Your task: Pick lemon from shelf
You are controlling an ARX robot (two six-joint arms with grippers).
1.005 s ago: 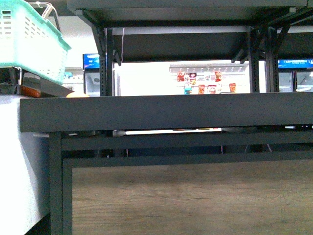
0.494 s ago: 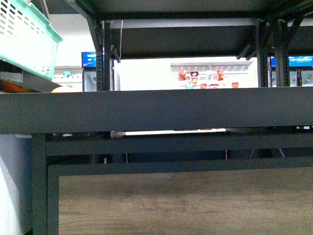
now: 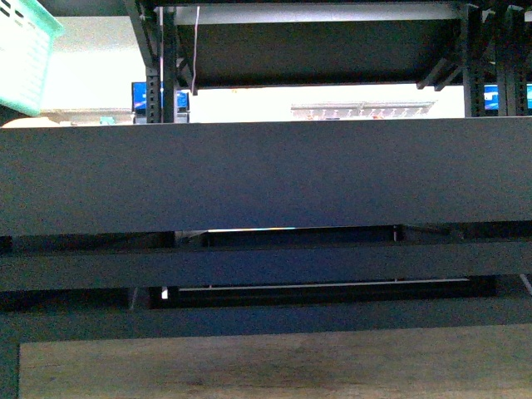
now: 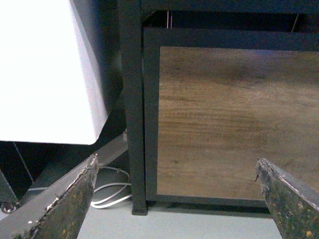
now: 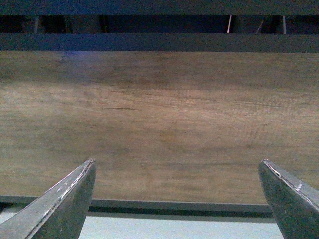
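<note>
Black shelf [image 3: 266, 174] lip stretches wide above a wooden panel [image 3: 274, 366].

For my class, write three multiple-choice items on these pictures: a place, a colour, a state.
1. In the front view, the green basket sits: A upper left; B lower right; C centre.
2. The panel under the shelf is: A white; B brown wood; C red.
3. The left gripper and right gripper are: A shut on a lemon; B holding the basket; C open, empty.
Answers: A, it fills the top-left corner; B, wood grain shows; C, both spread wide, nothing between.
</note>
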